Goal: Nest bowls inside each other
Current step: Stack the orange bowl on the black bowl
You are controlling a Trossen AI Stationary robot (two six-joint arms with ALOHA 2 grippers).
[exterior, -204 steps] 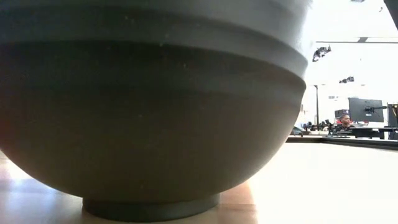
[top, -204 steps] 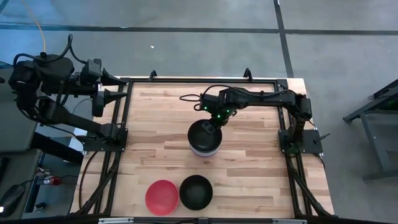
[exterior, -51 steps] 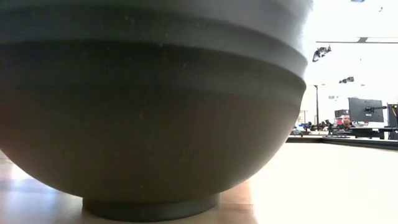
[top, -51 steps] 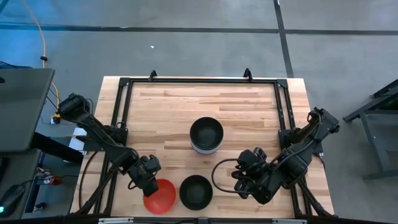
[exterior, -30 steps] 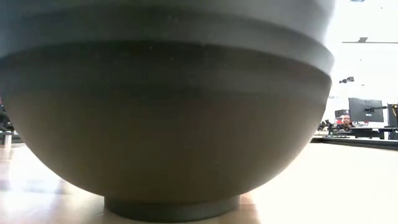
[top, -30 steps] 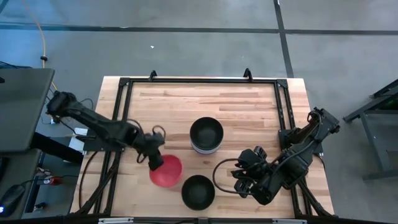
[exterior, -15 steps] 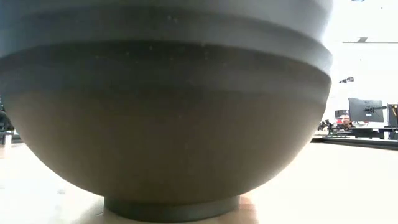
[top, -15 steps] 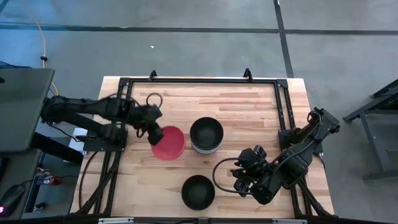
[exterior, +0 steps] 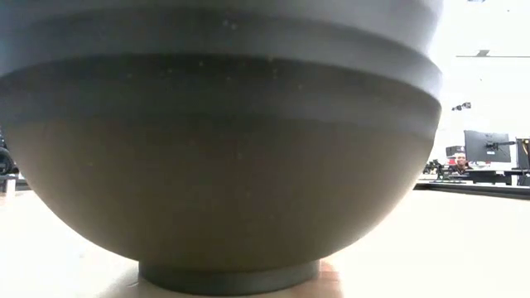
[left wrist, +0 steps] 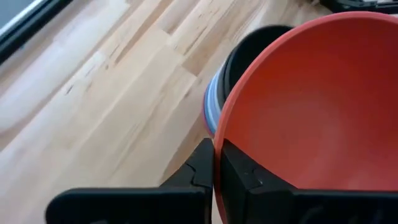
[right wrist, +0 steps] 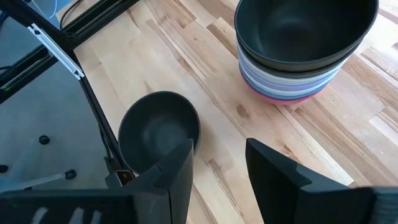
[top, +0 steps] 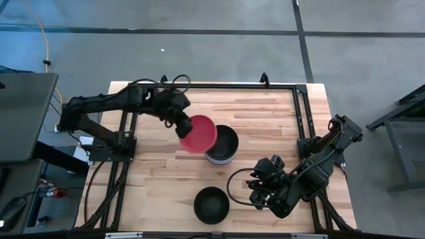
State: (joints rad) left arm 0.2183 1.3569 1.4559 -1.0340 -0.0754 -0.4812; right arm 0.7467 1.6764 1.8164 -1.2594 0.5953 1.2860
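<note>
Here, the left gripper [top: 180, 124] pinches the rim of the red bowl [top: 198, 133], tilted over the stack of bowls [top: 222, 145] at mid-table; the right gripper [top: 260, 192] waits part open beside the lone black bowl [top: 212, 204]

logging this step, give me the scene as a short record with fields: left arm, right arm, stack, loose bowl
left arm: left gripper shut on the red bowl, fingers pinching its rim, held tilted at the stack's edge
right arm: right gripper open, holding nothing, waiting near the table's front right
stack: nested bowls at table centre, black bowl on top
loose bowl: black bowl alone near the front edge
</note>
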